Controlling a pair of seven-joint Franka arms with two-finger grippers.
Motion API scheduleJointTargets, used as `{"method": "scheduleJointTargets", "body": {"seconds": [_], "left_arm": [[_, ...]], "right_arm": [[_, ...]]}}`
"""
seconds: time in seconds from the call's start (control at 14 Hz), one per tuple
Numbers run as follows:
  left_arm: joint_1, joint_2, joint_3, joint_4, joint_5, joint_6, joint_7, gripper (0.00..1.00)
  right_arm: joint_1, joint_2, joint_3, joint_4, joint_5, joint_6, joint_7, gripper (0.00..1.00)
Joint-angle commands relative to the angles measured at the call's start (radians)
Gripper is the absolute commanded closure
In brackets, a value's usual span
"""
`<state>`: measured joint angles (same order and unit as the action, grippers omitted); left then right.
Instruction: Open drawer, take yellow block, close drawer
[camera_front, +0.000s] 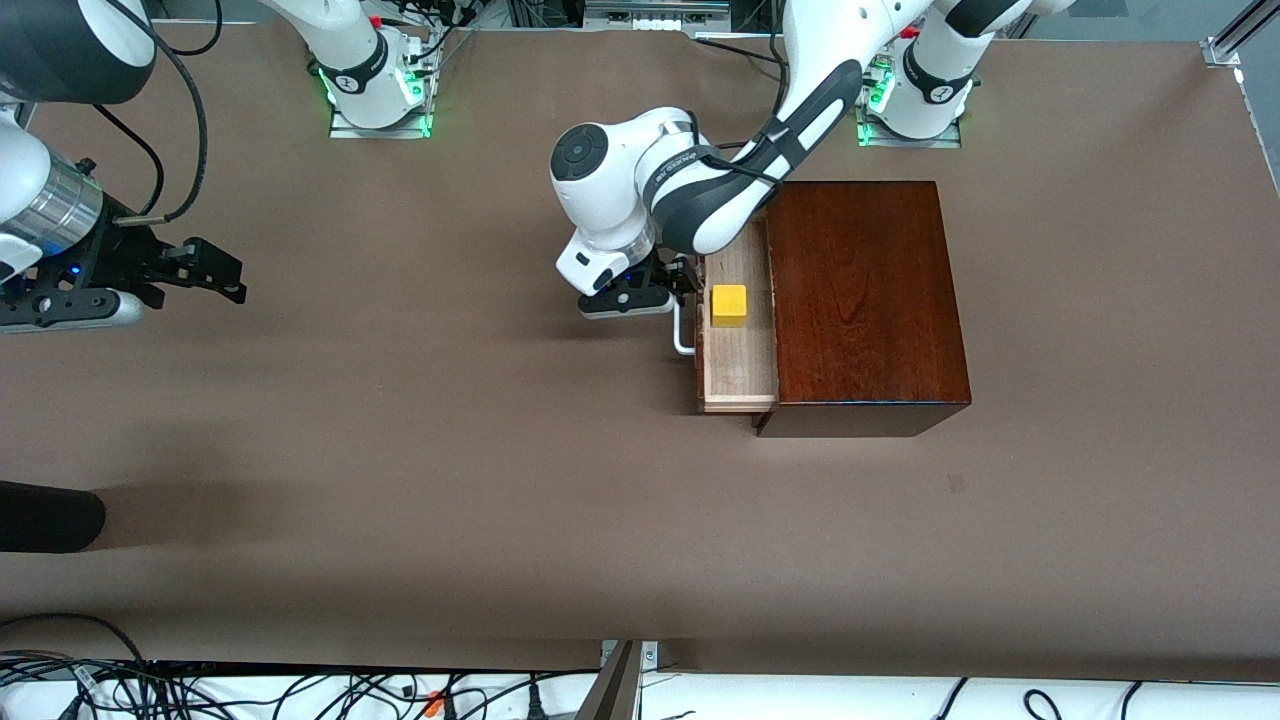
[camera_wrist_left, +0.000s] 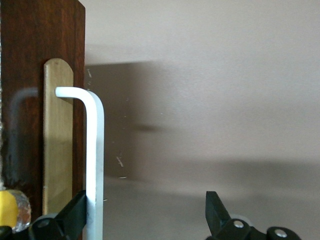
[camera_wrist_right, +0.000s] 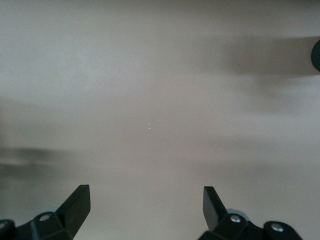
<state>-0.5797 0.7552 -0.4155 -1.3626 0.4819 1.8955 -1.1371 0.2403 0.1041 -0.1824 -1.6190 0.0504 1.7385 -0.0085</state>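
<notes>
The dark reddish-brown wooden box (camera_front: 865, 300) stands toward the left arm's end of the table. Its drawer (camera_front: 738, 365) is pulled partly out, with the pale tray showing. The yellow block (camera_front: 729, 304) sits in the tray and peeks into the left wrist view (camera_wrist_left: 7, 207). My left gripper (camera_front: 672, 282) is open at the white handle (camera_front: 682, 335). In the left wrist view (camera_wrist_left: 147, 210), one finger (camera_wrist_left: 75, 212) sits between the handle bar (camera_wrist_left: 95, 150) and the dark drawer front (camera_wrist_left: 30, 60). My right gripper (camera_front: 215, 270) moves, open and empty, over bare table (camera_wrist_right: 146, 205).
A black object (camera_front: 50, 515) lies at the table's edge at the right arm's end, nearer the front camera. Cables (camera_front: 300, 690) run below the table's front edge. Both arm bases stand along the back edge.
</notes>
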Motion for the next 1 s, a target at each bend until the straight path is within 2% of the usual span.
{"method": "scheduleJointTargets", "body": {"seconds": [0.0, 0.29, 0.5, 0.64, 0.93], "left_arm": [[-0.054, 0.102, -0.014, 0.147, -0.037, 0.057, -0.046, 0.0], [-0.065, 0.122, -0.014, 0.191, -0.037, 0.092, -0.078, 0.0], [-0.04, 0.089, -0.015, 0.191, -0.04, 0.079, -0.072, 0.0], [0.016, 0.024, -0.029, 0.189, -0.084, 0.022, -0.052, 0.0], [0.174, -0.178, -0.051, 0.126, -0.245, -0.125, 0.146, 0.0]], "right_arm": [[0.005, 0.038, 0.001, 0.014, -0.011, -0.007, 0.01, 0.0], [0.013, 0.04, 0.004, 0.016, 0.0, -0.054, -0.011, 0.0], [0.016, 0.031, 0.017, 0.021, 0.003, -0.093, -0.112, 0.0], [0.016, 0.028, 0.015, 0.021, 0.003, -0.091, -0.114, 0.0], [0.016, 0.022, 0.018, 0.022, 0.005, -0.094, -0.116, 0.0]]}}
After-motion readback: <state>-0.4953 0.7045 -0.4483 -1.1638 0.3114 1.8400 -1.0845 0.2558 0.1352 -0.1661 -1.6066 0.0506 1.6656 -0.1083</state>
